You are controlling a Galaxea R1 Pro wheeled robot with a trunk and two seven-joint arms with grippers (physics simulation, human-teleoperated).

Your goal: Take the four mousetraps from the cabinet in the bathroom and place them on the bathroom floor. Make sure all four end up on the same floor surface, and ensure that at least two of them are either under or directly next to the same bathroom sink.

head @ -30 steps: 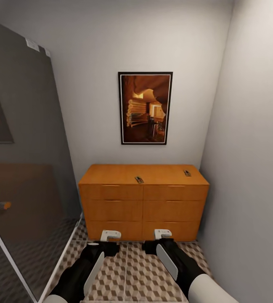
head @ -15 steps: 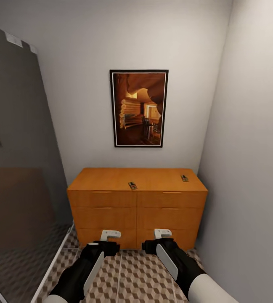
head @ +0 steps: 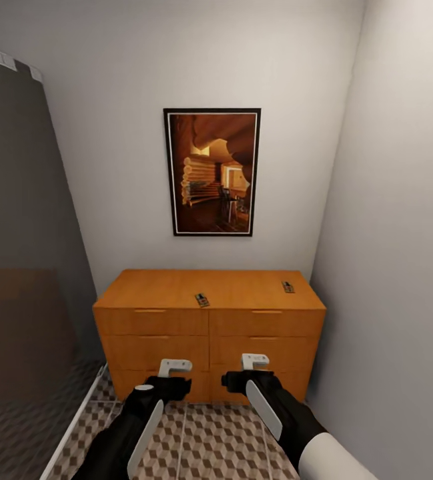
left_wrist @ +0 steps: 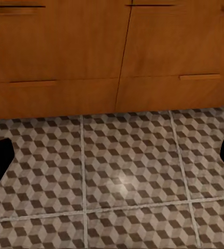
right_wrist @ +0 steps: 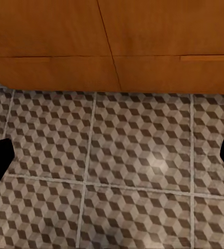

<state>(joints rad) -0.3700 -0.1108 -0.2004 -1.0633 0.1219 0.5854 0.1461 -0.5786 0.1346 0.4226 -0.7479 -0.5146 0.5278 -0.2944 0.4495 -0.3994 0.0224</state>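
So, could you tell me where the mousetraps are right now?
In the head view, two mousetraps lie on the cabinet top: one front-centre, another near the right wall.

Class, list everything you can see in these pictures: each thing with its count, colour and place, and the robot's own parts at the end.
mousetraps: two seen, tan and dark, on the cabinet top, one near the front middle, one towards the right rear
cabinet: one, orange-brown, against the back wall
picture: one, black-framed, above the cabinet
shower enclosure: one, dark glass, at left
bathroom floor: brown, beige and cream cube tiles
left pincer: black, open, low before the drawers
right pincer: black, open, alongside
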